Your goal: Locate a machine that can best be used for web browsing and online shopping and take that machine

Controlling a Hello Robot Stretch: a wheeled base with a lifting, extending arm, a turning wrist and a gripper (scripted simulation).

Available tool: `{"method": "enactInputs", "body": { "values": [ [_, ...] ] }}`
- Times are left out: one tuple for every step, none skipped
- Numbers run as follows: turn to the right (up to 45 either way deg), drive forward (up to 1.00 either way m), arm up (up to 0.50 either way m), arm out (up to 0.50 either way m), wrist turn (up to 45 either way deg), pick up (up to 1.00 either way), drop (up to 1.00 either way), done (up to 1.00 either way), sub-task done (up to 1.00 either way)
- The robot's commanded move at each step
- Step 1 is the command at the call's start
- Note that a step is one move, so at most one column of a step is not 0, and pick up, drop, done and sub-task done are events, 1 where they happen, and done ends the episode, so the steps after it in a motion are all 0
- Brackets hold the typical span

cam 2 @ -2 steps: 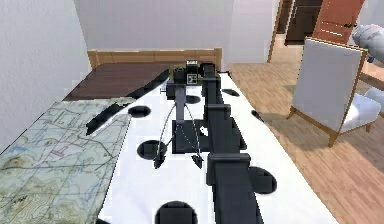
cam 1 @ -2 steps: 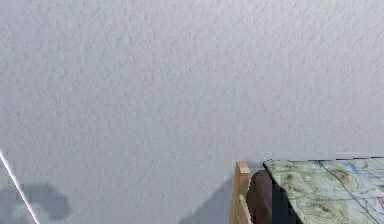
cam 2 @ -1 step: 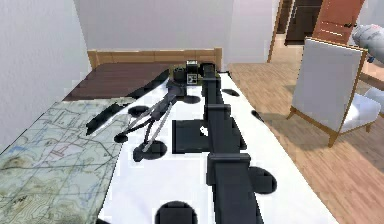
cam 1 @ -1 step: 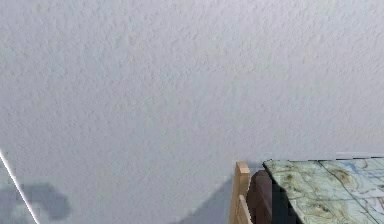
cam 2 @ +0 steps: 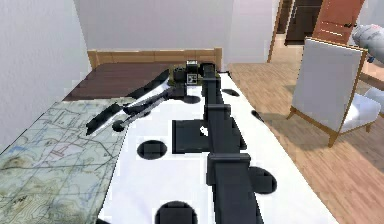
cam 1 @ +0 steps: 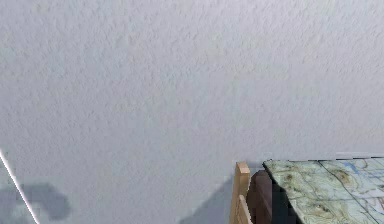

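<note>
Seemingly the machine wanted is the dark, thin, hinged slab that I take for a laptop [cam 2: 130, 108]. It lies aslant on the white, black-dotted bedcover [cam 2: 265, 145] toward the arm side view's upper left, its near end beside a map-patterned blanket [cam 2: 50, 150]. The gripper [cam 2: 183, 76] sits at the far end of the arm [cam 2: 225, 150], right by the laptop's upper end. Whether it touches the slab or hangs above it cannot be told, and with laptop and cover behind the fingers I cannot tell whether it holds anything either. Beyond it runs a wooden headboard [cam 2: 150, 57], and an armchair [cam 2: 330, 85] stands well apart to the right. In the forward view a white wall [cam 1: 150, 90] stands ahead, with a wooden bedpost [cam 1: 240, 195] at lower right. The chief risk, as I judge it, is a grip on one thin edge: the slab is wide, so it could swing, fold at its hinge or slide out as it lifts. The soft cover may also give under pressure, so a low approach might shove the machine toward the headboard rather than catch it.
</note>
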Motion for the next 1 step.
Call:
{"method": "enactInputs", "body": {
  "values": [
    [0.0, 0.00, 0.00, 0.00, 45.0, 0.00, 0.00, 0.00, 0.00]
  ]
}}
